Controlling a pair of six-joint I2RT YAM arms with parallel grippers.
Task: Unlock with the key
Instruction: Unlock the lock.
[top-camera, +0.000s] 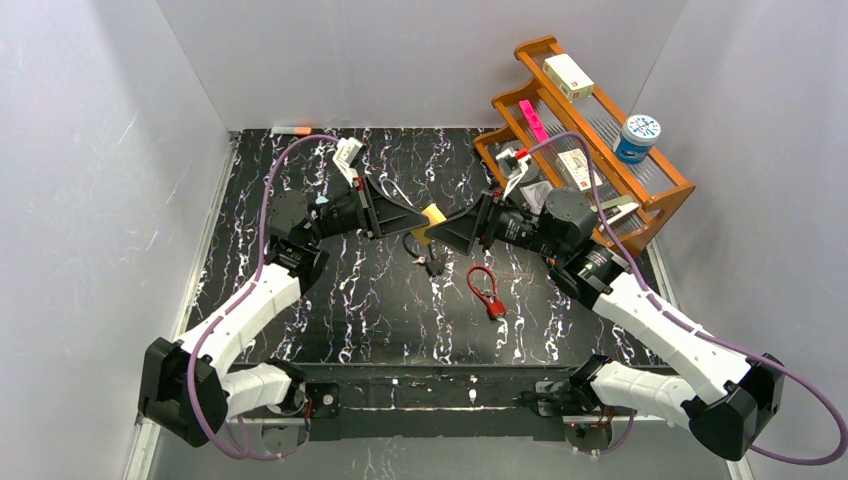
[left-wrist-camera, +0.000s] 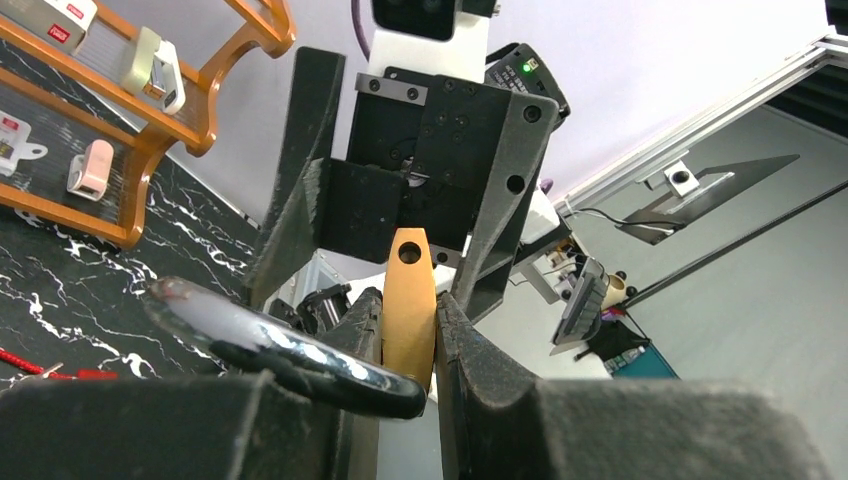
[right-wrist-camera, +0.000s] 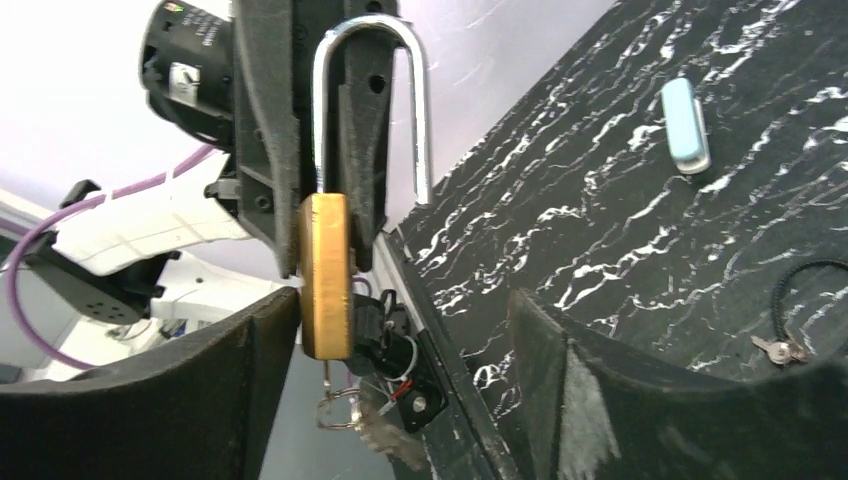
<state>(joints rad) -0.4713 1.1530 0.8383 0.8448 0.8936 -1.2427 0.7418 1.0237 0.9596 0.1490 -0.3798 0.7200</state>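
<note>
Looking down from behind the arms, I see the two grippers meeting nose to nose just toward 12 o'clock from the middle of the black marbled table (top-camera: 300, 330). The left gripper (top-camera: 418, 216) is clamped on the brass padlock (top-camera: 434, 212), its two fingers (left-wrist-camera: 470, 350) pressed against the flat faces of the body and lifting it clear of the surface. From the right wrist the padlock's body (right-wrist-camera: 325, 275) shows edge-on. The chrome shackle (right-wrist-camera: 370, 100) rises toward 12 o'clock with one leg seated in the body and the other ending free in the air, so it looks swung open. A small key ring (right-wrist-camera: 342, 410) dangles from the lock's underside at 6 o'clock, though I cannot make out the key itself. The right gripper (top-camera: 448, 228) has its jaws spread wide and grips nothing. The padlock sits close beside its left finger (right-wrist-camera: 250, 390), and I cannot tell whether they touch. On the table at 6 o'clock from the padlock lies a black cable lock with a key at it. A red cable lock (top-camera: 486, 290) rests at about 5 o'clock, well apart from both grippers. A pale blue oblong (right-wrist-camera: 685, 125) lies flat on the marbling. A wooden rack (top-camera: 640, 205) of small items stands at the table's 2 o'clock corner.
</note>
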